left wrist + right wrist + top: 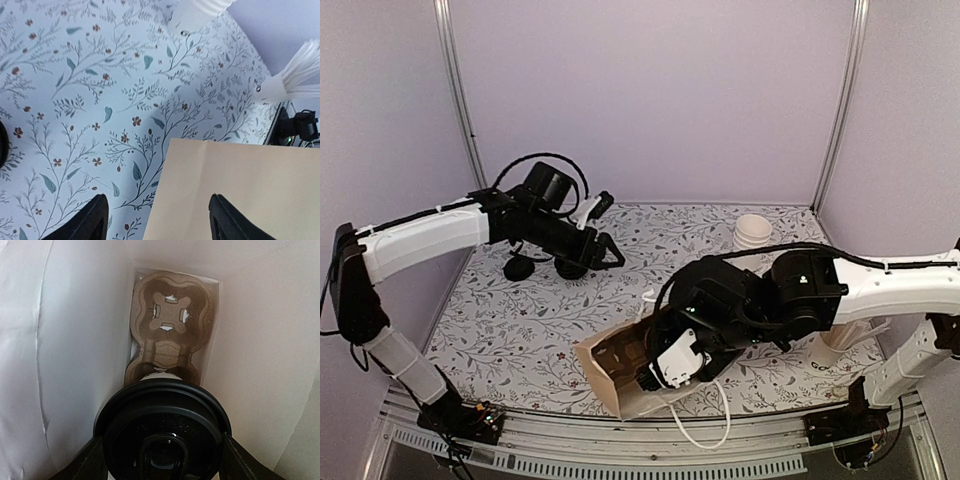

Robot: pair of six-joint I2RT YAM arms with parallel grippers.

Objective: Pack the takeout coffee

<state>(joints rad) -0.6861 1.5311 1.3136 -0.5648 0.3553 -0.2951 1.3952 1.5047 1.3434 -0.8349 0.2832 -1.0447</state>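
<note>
A tan paper bag (pixel 610 372) stands upright near the table's front edge, mouth up. My right arm reaches into it, and its gripper (pixel 162 440) is hidden from above. Inside the bag, the takeout coffee (pixel 162 412) shows its round black lid, with a finger pressed against each side. The cup's white base sits at the near pocket of a brown cardboard cup carrier (pixel 170 322) at the bag's bottom. My left gripper (pixel 605 250) hovers at the back left, away from the bag. Its jaws (pixel 160 220) stand wide with nothing between them, and the bag's corner (pixel 240 185) lies below.
A stack of lidless white cups (pixel 753 230) stands at the back right. Two loose black lids (pixel 520 268) lie under the left arm. A white cup holding white sticks (pixel 830 350) stands at the right. The bag's white cord handle (pixel 705 428) loops over the front edge.
</note>
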